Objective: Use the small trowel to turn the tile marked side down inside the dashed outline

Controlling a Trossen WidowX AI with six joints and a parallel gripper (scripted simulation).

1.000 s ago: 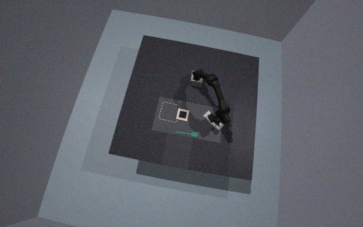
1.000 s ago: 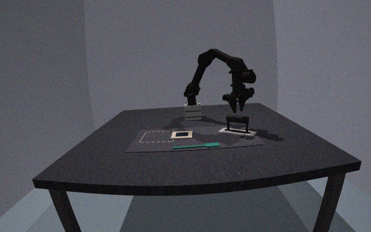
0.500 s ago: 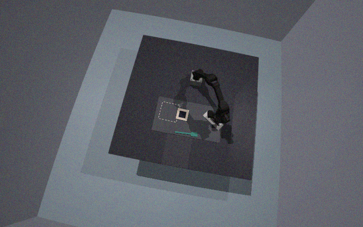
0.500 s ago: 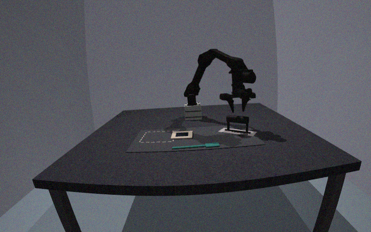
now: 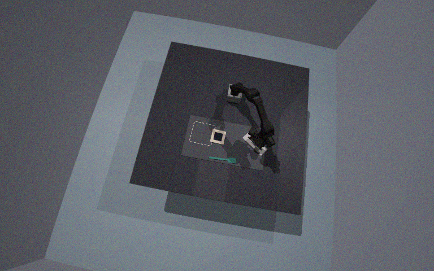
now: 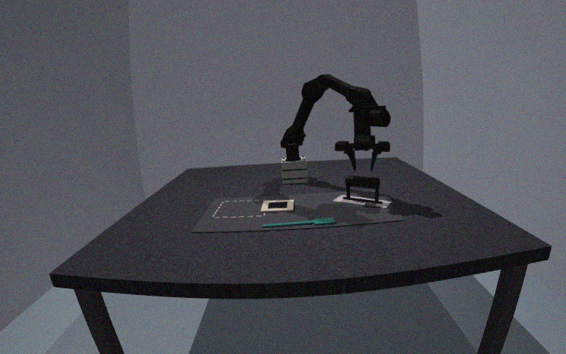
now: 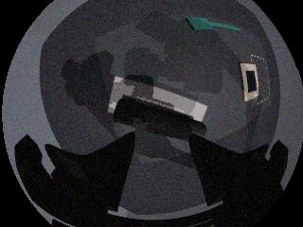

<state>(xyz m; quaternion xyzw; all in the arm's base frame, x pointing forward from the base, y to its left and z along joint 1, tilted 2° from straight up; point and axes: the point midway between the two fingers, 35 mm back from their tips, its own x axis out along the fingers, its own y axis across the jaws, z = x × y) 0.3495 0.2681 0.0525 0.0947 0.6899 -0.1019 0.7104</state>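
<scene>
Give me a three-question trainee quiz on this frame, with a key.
1. True or false: the pincer holds the green trowel.
2. Where is the tile? A) inside the dashed outline; B) just beside it; C) off the mat.
3. Fill in: the pincer hangs above a black ____ on a white plate.

Key: 1. false, it is open and empty; 2. B, marked side up; 3. handle.
</scene>
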